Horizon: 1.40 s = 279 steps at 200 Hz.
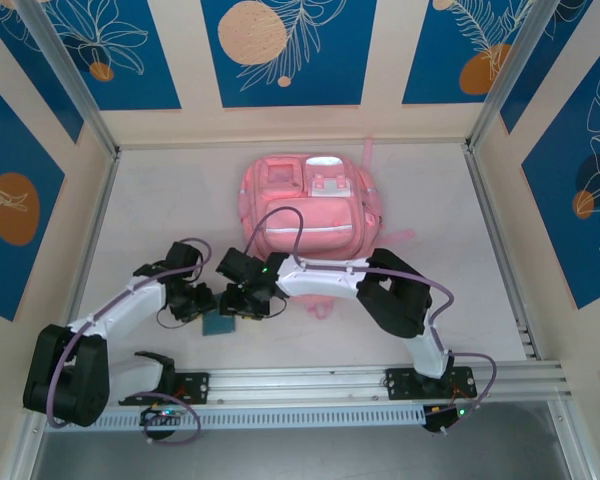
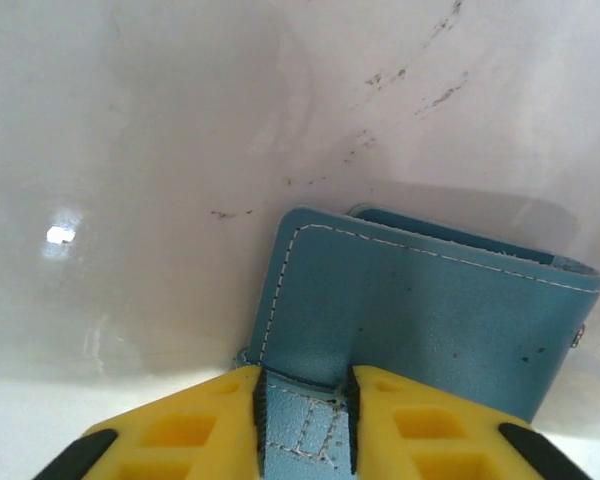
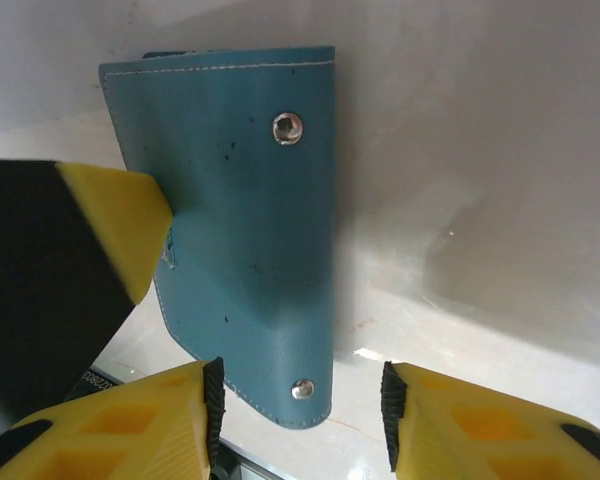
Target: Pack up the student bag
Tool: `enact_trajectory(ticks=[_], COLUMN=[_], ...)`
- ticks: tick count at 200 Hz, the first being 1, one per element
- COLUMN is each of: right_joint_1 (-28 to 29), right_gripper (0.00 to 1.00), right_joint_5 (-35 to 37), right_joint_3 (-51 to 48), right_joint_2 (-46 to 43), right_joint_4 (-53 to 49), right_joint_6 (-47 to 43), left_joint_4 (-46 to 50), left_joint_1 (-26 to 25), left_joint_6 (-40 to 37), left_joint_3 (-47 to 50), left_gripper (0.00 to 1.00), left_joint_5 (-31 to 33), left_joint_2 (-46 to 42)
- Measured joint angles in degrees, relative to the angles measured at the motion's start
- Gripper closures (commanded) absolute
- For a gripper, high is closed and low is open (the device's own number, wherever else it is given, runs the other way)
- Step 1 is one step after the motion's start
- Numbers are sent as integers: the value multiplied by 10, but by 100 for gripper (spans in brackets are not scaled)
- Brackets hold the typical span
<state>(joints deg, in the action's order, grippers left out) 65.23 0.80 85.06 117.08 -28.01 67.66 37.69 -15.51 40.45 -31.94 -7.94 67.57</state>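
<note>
The student bag, a big pink backpack, lies flat at the back middle of the table with its front pockets up. In front of it a teal wallet with white stitching rests on the table between both arms. My left gripper is shut on a stitched edge of the wallet. My right gripper is open, its jaws straddling the snap-studded corner of the wallet, with a gap on the right side. The left gripper's yellow finger touches the wallet's far edge.
The white table is fenced by patterned blue and cream walls. A metal rail with the arm bases runs along the near edge. The right arm bends across just in front of the bag's lower edge.
</note>
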Motion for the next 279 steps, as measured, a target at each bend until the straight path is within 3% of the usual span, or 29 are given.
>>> enact_trajectory(ticks=[81, 113, 131, 164, 180, 208, 252, 279], right_joint_1=[-6, -9, -10, -9, -7, -1, 1, -35], right_gripper=[62, 87, 95, 100, 100, 100, 100, 100], right_joint_5=[-54, -65, -68, -49, -25, 23, 99, 130], right_joint_3=[46, 46, 45, 28, 12, -28, -111, -157], right_joint_2=[55, 58, 57, 33, 0, -92, -291, -402], right_joint_4=[-16, -18, -16, -6, -11, -20, -50, -86], right_joint_6=[-17, -22, -20, -32, -42, -69, -104, -118], left_joint_4=[-8, -9, -7, 23, 48, 80, 90, 70], left_joint_1=[0, 0, 1, 14, 18, 20, 16, -32], left_joint_6=[2, 2, 2, -1, -7, -14, -28, -38], left_joint_3=[2, 2, 4, 1, -18, -82, -185, -254], left_gripper=[85, 85, 82, 62, 47, 34, 32, 28], left_joint_5=[-6, -8, -10, -11, -10, -9, -17, -11], left_joint_2=[0, -4, -15, -54, -76, -96, -89, -54])
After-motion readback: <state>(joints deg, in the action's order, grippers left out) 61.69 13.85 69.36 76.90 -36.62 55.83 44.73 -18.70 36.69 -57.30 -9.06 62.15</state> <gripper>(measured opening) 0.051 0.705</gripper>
